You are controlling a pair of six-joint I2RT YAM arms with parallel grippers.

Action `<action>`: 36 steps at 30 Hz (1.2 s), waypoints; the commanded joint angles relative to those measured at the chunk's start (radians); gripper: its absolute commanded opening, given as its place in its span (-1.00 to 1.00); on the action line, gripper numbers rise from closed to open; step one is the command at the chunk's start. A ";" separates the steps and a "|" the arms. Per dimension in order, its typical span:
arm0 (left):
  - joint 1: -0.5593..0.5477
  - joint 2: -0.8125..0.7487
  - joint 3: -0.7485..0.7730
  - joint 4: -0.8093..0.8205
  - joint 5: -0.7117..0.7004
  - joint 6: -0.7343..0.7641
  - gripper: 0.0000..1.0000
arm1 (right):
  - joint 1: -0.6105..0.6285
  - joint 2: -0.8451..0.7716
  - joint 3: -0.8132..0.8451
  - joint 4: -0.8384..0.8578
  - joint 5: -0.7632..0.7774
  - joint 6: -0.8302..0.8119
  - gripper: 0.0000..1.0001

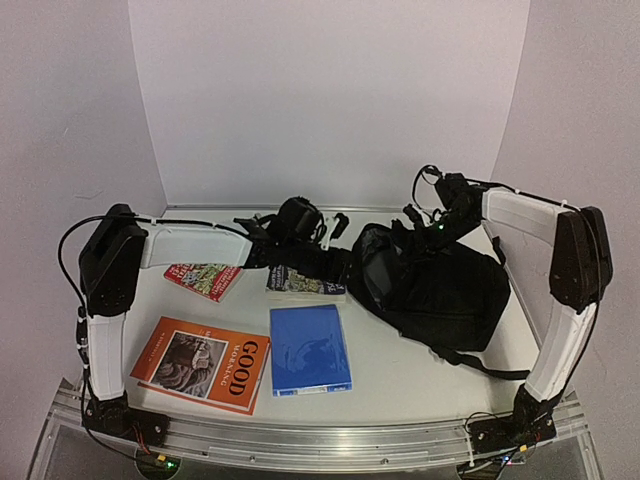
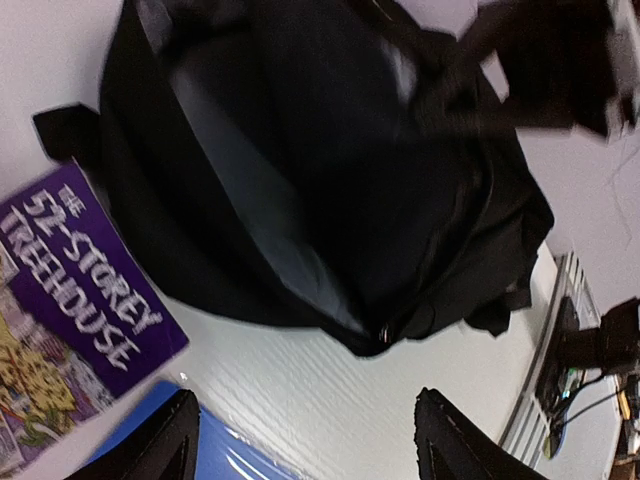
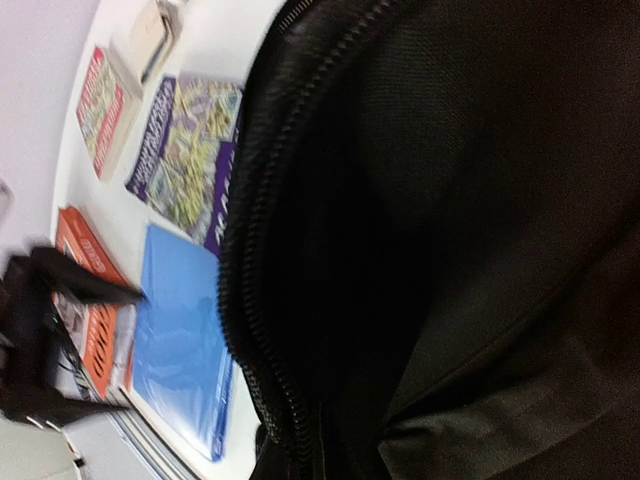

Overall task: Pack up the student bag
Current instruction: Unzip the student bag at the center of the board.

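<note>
Left wrist: rounded black fabric student bag (image 2: 300,150); purple paperback (image 2: 75,290) lower left reads "52-Storey Treehouse"; left gripper (image 2: 310,440) wide, right gripper (image 1: 428,224) closed.

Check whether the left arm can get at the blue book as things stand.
Probably yes: the left gripper hangs open near the far edge of the blue book, whose cover lies bare, with nothing between them.

Matt black cloth student bag (image 1: 440,285); glossy blue book (image 1: 310,348).
</note>
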State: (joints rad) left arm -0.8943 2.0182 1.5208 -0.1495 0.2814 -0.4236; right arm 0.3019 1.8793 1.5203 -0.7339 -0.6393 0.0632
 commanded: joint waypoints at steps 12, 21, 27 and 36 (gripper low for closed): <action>0.050 0.428 0.730 -0.365 -0.087 0.034 0.32 | 0.002 -0.178 -0.192 -0.084 0.261 -0.196 -1.00; 0.075 0.311 0.551 -0.261 -0.046 0.010 -1.00 | -0.024 -0.092 -0.014 -0.080 0.379 -0.230 -1.00; 0.072 0.157 0.295 -0.104 0.009 -0.025 -1.00 | -0.025 0.059 0.280 -0.096 0.376 -0.230 -1.00; -0.034 0.108 0.195 -0.032 0.059 0.014 -1.00 | -0.017 0.197 0.592 -0.222 0.215 -0.206 -1.00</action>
State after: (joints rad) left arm -0.8423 2.1895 1.7338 -0.2402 0.2762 -0.4455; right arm 0.2858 2.0708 2.0224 -0.9233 -0.3403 -0.1556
